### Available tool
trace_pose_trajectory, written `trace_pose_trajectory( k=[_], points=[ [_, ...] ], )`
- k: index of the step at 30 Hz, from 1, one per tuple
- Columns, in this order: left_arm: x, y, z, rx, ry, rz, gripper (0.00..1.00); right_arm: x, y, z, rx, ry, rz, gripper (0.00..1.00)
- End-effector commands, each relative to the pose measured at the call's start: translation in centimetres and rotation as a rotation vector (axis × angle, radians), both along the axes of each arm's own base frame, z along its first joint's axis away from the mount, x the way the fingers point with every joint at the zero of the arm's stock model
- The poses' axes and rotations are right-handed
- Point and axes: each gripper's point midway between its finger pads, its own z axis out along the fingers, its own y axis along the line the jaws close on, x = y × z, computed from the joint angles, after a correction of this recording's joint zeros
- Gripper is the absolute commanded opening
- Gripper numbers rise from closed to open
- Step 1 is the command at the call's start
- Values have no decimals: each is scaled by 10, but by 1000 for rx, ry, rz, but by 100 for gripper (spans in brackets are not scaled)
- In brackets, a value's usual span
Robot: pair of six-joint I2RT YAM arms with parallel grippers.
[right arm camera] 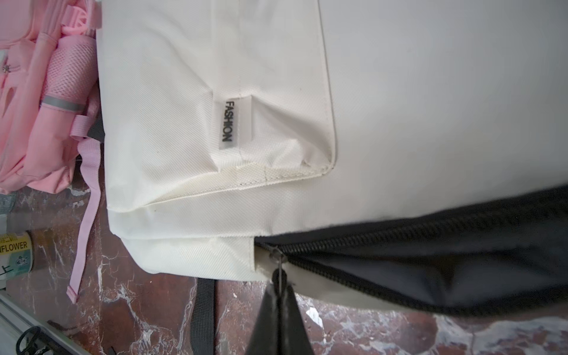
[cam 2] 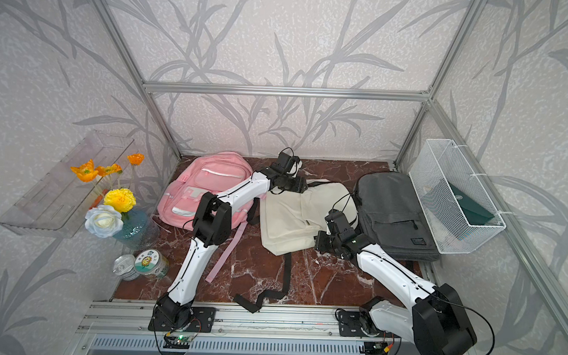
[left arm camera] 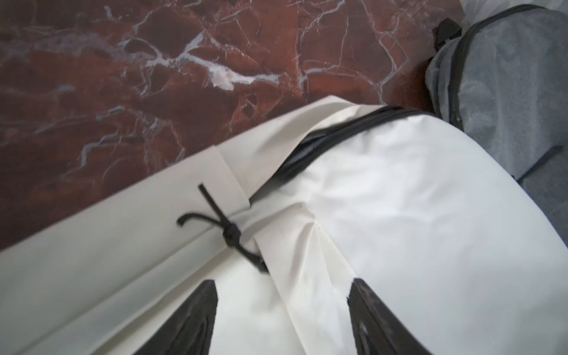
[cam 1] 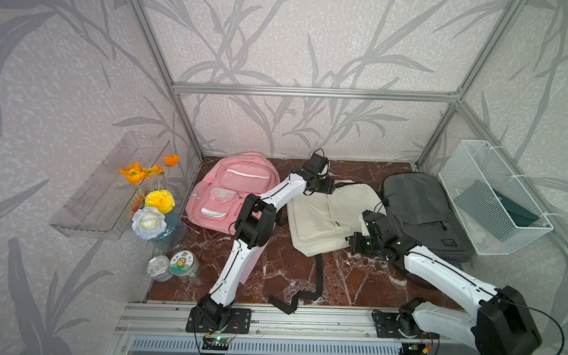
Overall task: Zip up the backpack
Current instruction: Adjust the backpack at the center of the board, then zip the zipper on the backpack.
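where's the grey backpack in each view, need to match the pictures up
Top view: grey backpack between cream backpack and basket.
Top view: grey backpack in the same place.
Left wrist: in a corner, past the cream backpack's zipper.
Right wrist: not in it.
Shared landmark: the cream backpack, in all four.

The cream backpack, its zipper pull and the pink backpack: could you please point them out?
cream backpack [cam 1: 327, 215]: a top view, on its front panel.
zipper pull [right arm camera: 279, 274]: right wrist view, on the dark tab hanging from the slider.
pink backpack [cam 1: 243, 177]: a top view, on its upper pocket.
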Motion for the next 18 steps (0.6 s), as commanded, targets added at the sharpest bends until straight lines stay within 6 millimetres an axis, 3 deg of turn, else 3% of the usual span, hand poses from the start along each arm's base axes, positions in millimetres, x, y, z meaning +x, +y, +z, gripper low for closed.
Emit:
trace_pose_trajectory(
  k=[1,5,9,11,18],
  points=[
    [-45,15,44,-55,-52,5,71,21,14,17,62,-73,-24,0],
    [-111,22,47,-98,-80,-92,72,28,25,23,74,-83,10,0],
    [-165,0,40,-101,-155,-285,72,30,37,33,98,-116,41,0],
    [-175,-4,32,-90,-184,-333,70,29,41,39,109,-129,50,0],
    [-167,-10,6,0,-244,-381,66,18,43,57,115,-171,74,0]
  ],
)
